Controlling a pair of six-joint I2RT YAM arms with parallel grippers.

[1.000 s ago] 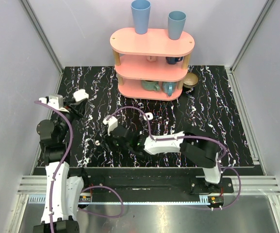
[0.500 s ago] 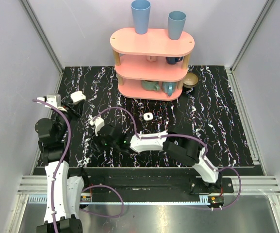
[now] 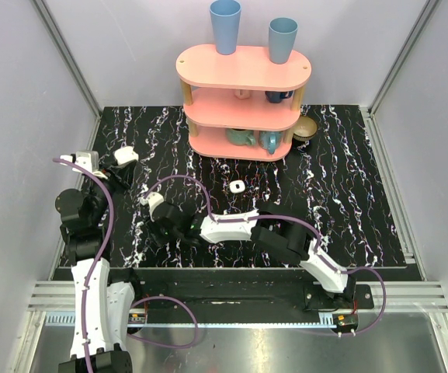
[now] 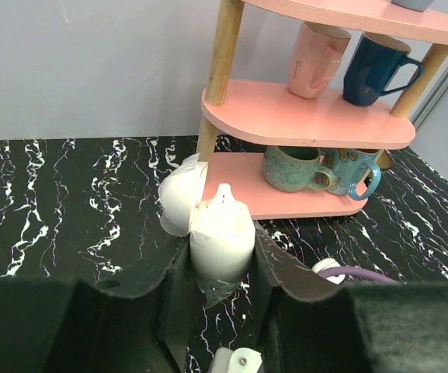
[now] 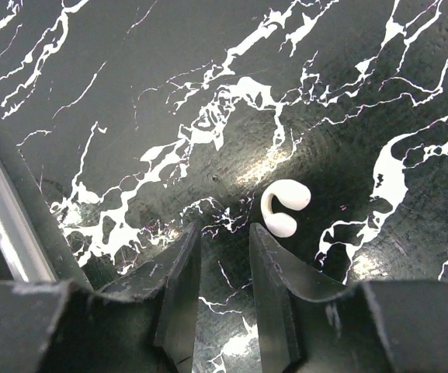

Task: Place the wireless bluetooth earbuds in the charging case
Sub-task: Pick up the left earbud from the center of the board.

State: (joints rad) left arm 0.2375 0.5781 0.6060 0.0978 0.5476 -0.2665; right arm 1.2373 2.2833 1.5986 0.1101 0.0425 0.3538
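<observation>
Bench [image 3: 340, 186] first: black marble with white veins, carrying a pink three-tier shelf [image 3: 243, 70] at the far side, with mugs on its tiers and two blue cups [image 3: 225, 23] on top (none of that concerns me). My left arm is raised over the left part of the bench, and the left claw [image 4: 222, 264] is clamped on the charging case [image 4: 222, 233]. It grips the lower shell by its flanks, with the lid hinged back; from the wrist view I can't see into the hollow. My right arm stretches across low toward the left, and the right claw [image 5: 224, 237] hangs just above the bench, jaws a narrow gap apart with nothing between them. One earbud [image 5: 281, 225] lies just beyond and to the right of the tips, not yet straddled. The second earbud [image 3: 237, 186] sits well apart, on the bench in front of the shelf. I judge the case light, rigid and glossy, so a pebble like that could squirt out of a pinch; the flanks are the place to hold it. The earbud looks tiny, hard and smooth, likely to skate on this shiny surface. I'd take it across the two bulbs, pinching gently.
</observation>
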